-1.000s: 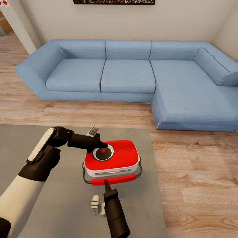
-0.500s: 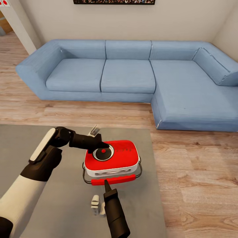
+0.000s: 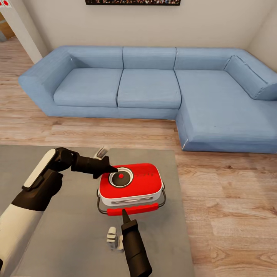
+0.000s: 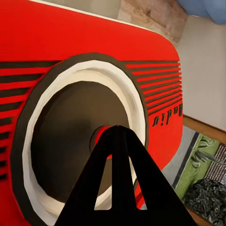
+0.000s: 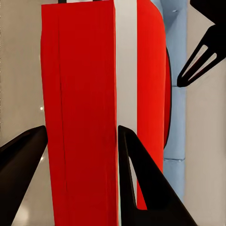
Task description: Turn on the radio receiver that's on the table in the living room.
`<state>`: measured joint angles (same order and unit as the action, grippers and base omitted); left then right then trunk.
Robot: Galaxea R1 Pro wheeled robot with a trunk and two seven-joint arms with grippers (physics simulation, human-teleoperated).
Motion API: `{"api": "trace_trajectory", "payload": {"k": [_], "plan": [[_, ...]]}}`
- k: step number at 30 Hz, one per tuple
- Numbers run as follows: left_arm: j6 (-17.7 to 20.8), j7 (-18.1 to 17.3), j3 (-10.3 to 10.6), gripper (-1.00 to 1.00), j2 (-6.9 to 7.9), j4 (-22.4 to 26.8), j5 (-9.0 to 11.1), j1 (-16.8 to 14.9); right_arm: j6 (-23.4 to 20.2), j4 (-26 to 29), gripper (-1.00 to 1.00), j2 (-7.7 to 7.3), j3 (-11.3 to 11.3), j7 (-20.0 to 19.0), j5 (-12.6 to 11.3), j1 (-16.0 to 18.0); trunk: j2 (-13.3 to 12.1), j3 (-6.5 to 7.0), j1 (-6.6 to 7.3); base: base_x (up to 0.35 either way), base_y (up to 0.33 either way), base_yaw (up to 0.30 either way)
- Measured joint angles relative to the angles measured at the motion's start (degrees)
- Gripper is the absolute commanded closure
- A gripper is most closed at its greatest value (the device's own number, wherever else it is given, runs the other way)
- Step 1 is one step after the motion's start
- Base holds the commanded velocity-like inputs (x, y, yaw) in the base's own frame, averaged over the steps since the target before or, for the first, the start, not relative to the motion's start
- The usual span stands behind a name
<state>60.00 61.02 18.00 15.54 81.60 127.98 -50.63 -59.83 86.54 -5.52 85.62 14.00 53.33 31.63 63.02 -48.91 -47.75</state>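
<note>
Living room, head view, left to right. Left arm: white and black, reaching across the grey table [image 3: 50,238]. Left gripper [image 3: 110,169]: fingers pressed together into one black point, poised at the rim of the dial [image 3: 120,177]; in the left wrist view the closed tip [image 4: 117,136] sits over the dial's dark face, just by its red centre button [image 4: 99,136]. Radio receiver [image 3: 130,184]: bright red rounded case, white lower band, round dial with white ring, grille lines and lettering on its upper face; lying flat toward the table's right edge, close to the far edge, with a wire frame and red handle bar [image 3: 132,209] on its near side. Right gripper [image 3: 124,215]: black, pointed at the handle bar from the near side; in the right wrist view its fingers [image 5: 141,179] stand spread, the red bar between them, contact not discernible. Beyond the table: light wood plank floor [image 3: 231,200], blue L-shaped sofa [image 3: 154,88], beige wall [image 3: 215,23], framed photo [image 3: 132,2].
</note>
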Motion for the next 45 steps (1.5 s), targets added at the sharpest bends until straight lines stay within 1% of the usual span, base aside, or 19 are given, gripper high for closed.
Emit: {"api": "trace_trajectory", "payload": {"k": [9,15,20,25,30,35,39,41,42,43,45], "plan": [[0.0,-0.1,0.2,1.00,-1.04,-0.6,-0.2,0.0,0.0,0.0,1.00,0.06,0.1,0.0,-0.1,0.0,0.0,0.00,0.00,0.000,0.000,0.000],[0.0,0.0,0.4,1.00,-3.12,-2.4,-0.5,0.0,0.0,0.0,1.00,0.01,0.1,0.0,-0.1,0.0,0.0,0.00,0.00,0.000,0.000,0.000],[0.0,0.1,0.4,1.00,-3.74,-3.0,-0.6,0.0,0.0,0.0,1.00,-0.02,0.1,0.0,-0.1,0.0,0.0,0.00,0.00,0.000,0.000,0.000],[-0.1,0.1,0.4,1.00,-4.99,-4.6,-0.9,0.0,0.0,-0.1,1.00,-0.02,0.1,0.0,-0.1,0.0,0.0,0.00,0.00,0.000,0.000,0.000],[-0.1,0.1,0.4,1.00,-5.22,-5.1,-1.6,0.0,0.0,-0.1,1.00,-0.02,0.1,0.0,-0.2,0.0,0.0,0.00,0.00,0.000,0.000,0.000],[0.0,-0.1,0.3,1.00,-5.21,-4.4,-1.7,0.0,0.0,-0.1,1.00,-0.02,0.1,0.0,-0.1,0.0,0.0,0.00,0.00,0.000,0.000,0.000],[0.0,-0.4,-0.5,1.00,-4.61,0.5,-1.4,0.0,0.0,-0.3,1.00,-0.02,0.1,0.0,-0.1,0.0,0.0,0.00,0.00,0.000,0.000,0.000],[0.0,-0.6,-2.2,1.00,-4.42,2.3,-1.1,0.0,0.0,-0.4,1.00,-0.02,0.1,-0.1,-0.2,0.0,0.0,0.00,0.00,0.000,0.000,0.000],[0.0,-0.7,-4.1,1.00,-4.35,3.1,-1.0,0.0,0.0,-0.5,1.00,-0.02,0.1,-0.1,-0.2,0.0,0.0,0.00,0.00,0.000,0.000,0.000],[0.0,-0.8,-5.1,1.00,-4.33,3.5,-0.9,0.0,0.0,-0.5,1.00,-0.02,0.1,-0.1,-0.2,0.0,0.0,0.00,0.00,0.000,0.000,0.000],[0.0,-0.9,-5.8,1.00,-4.32,3.8,-0.8,0.0,0.0,-0.5,1.00,-0.02,0.1,-0.1,-0.1,0.0,0.0,0.00,0.00,0.000,0.000,0.000]]}}
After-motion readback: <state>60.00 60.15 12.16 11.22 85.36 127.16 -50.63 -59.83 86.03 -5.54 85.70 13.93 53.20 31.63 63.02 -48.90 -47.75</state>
